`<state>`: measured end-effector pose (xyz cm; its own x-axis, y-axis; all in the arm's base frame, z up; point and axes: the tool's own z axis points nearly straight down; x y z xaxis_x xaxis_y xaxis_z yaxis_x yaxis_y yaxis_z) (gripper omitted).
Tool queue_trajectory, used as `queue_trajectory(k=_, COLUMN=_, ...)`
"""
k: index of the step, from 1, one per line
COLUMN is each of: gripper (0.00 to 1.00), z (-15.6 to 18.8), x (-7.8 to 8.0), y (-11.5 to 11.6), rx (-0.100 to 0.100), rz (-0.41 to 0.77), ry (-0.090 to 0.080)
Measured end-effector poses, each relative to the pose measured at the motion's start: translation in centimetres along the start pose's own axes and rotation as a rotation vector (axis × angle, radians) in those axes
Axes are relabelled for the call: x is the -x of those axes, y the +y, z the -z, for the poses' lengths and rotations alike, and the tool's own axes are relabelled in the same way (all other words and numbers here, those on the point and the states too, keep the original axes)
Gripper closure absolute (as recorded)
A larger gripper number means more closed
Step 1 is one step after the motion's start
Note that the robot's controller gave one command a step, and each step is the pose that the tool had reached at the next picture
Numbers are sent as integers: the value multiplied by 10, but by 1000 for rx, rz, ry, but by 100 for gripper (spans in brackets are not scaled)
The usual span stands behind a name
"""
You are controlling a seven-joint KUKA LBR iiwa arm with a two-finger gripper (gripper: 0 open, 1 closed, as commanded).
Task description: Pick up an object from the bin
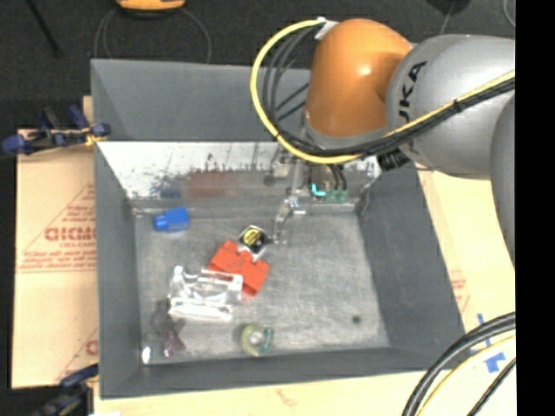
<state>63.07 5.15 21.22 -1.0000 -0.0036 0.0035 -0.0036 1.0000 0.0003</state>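
Where slung beneath the orange wrist cover [351,81], over the far-middle floor of the bin [408,258]: tool [286,219], tip low, close to the back wall. Cannot tell whether apart or together.

Just beside the tip, to the left and nearer: small yellow-and-black thing [252,237], nearest piece to the tool, lying on the floor. Cannot tell whether touched by the tool. Sits at the far corner of a flat orange-red block [238,267], touching or nearly so. Against the block's left edge, overlapping it: white-and-clear plastic piece [204,295], lying flat. Farther left, near the back-left corner and well apart from the rest: small blue block [171,221]. Along the near edge: round pale-green thing [256,340], and in the near-left corner a small dark purple thing [170,338].

Surface: grey metal floor, dull and scuffed; one dark speck [355,321] toward the near right. Back wall bright, peppered with dark marks. Side walls sloping outward, darker grey. Beyond the rim: dark ground.

Open room: right part of the floor bare from the orange-red block across to the right wall. Left half crowded along a diagonal from tool to near-left corner. Overhead, grey arm [460,102] and looped yellow cable [255,85] covering the far-right corner.
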Motion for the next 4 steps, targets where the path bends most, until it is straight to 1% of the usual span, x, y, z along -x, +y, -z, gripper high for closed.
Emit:
queue_trajectory(k=1, gripper=0, z=-105, x=-22, y=22, rx=1, rz=-211, ry=-19)
queue_trajectory(k=2, gripper=0, z=-109, x=-37, y=31, rx=2, rz=-479, ry=-6)
queue_trajectory(k=3, gripper=0, z=-101, x=-36, y=17, rx=3, rz=-596, ry=-8)
queue_trajectory(k=4, gripper=0, z=-133, x=-37, y=10, rx=2, rz=-355, ry=-33)
